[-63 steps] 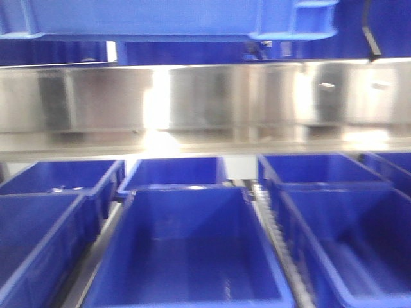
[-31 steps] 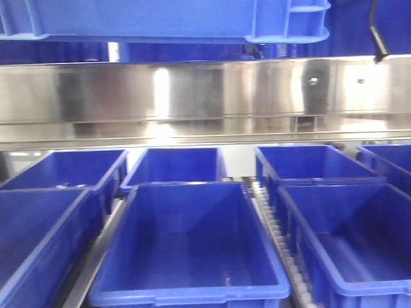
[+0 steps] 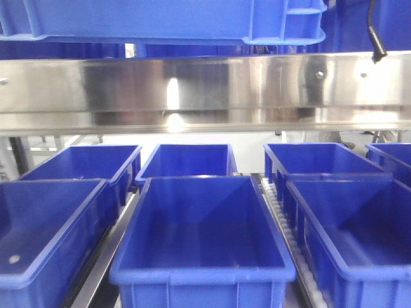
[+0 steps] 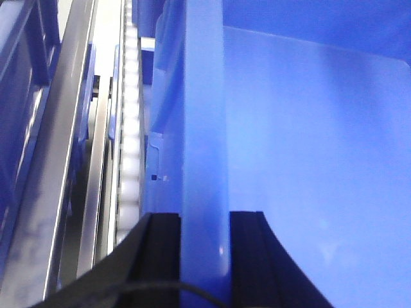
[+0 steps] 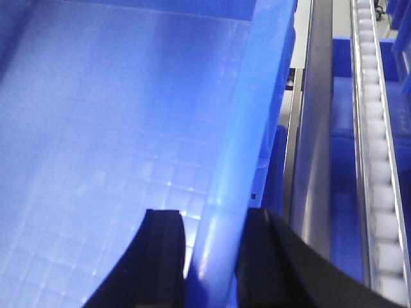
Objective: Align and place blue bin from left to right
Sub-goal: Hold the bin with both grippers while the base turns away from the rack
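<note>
1. At the top of the front view, above a brushed-steel shelf beam (image 3: 205, 90), hangs the large bright-blue rectangular plastic crate (image 3: 160, 19). Only its underside and one ribbed corner show; the frame cuts off the rest.
2. The left gripper (image 4: 205, 218) clamps the crate's (image 4: 308, 160) thick rim, one black finger inside the wall and one outside.
3. The right gripper (image 5: 212, 215) pinches the opposite rim of the crate (image 5: 128, 128) the same way.
4. Neither arm shows in the front view.
5. A white roller track (image 4: 130, 128) runs beside the crate, overexposed and blurred.
6. Below the beam stand smaller smooth-walled blue bins (image 3: 202, 224); the outer ones are cropped.
</note>
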Robot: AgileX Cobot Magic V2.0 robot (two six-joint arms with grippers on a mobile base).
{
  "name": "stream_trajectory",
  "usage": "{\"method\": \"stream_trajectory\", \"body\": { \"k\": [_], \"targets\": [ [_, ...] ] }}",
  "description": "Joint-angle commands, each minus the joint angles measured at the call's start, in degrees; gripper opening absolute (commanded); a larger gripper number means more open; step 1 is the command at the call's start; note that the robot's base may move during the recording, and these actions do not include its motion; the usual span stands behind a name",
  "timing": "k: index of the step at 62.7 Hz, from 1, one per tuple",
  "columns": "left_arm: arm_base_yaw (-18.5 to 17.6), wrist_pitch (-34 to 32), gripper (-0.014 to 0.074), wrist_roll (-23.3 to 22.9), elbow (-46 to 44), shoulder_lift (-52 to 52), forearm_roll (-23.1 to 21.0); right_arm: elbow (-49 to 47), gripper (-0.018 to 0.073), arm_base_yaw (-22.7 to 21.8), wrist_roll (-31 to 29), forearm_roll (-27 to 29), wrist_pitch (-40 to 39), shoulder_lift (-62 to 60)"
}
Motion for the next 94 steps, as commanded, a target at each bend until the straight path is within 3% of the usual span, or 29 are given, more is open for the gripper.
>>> {"method": "stream_trajectory", "body": {
  "k": [1, 94],
  "targets": [
    [-0.7, -8.4, 0.0001, -0.6, -1.0, -1.2, -5.5, -0.6, -0.0075, 0.9, -1.5, 4.6, -5.2, -1.1],
    [-0.7, -8.8, 0.0001, -0.6, -1.0, -1.2, -5.0, -0.6, -0.0075, 0.9, -1.5, 4.7, -5.2, -1.1]
  ]
}}
